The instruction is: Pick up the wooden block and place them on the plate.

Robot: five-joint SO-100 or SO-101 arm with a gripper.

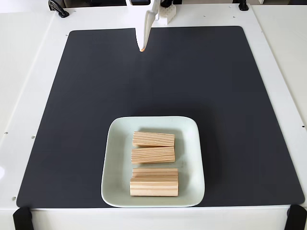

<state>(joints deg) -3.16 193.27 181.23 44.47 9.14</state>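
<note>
Blocks: 4 pine blocks lie crosswise inside the plate, stacked front to back, none past the rim.
Plate: near the mat's front edge.
Gripper: at the mat's far edge, fingers together, empty.
Room: bare mat between.

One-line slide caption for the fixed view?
Four wooden blocks lie on the plate; the pincer hangs above the black mat.
</note>
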